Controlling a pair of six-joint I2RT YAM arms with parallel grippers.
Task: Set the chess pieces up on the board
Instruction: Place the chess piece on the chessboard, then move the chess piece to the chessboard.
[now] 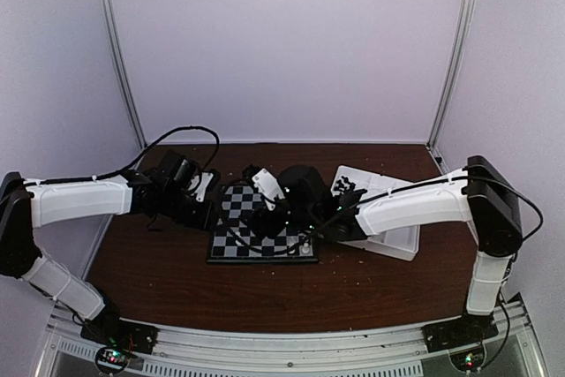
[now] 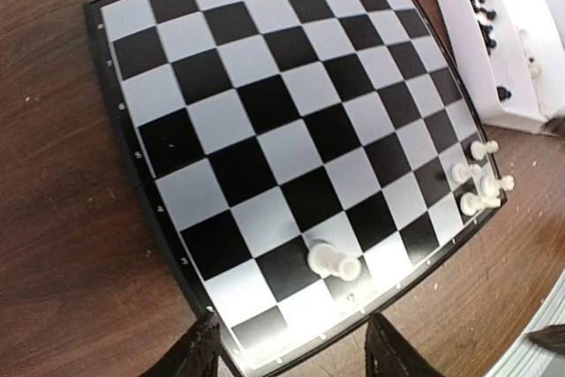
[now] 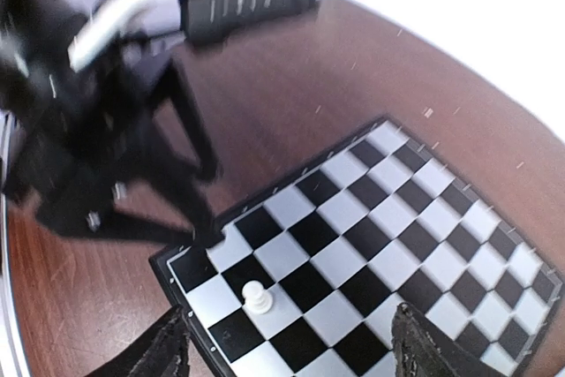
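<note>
Right gripper (image 3: 291, 328) gapes released, a white pawn (image 3: 257, 296) standing free on the board (image 3: 397, 218) just beyond its fingertips (image 3: 169, 349).

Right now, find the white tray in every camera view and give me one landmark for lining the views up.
Top external: the white tray sits right of centre, just to the right of the board.
Left wrist: it fills the upper right corner, just past one edge of the board.
Right wrist: only a sliver shows in the lower right corner.
Shared landmark: the board, visible in all three views.
</note>
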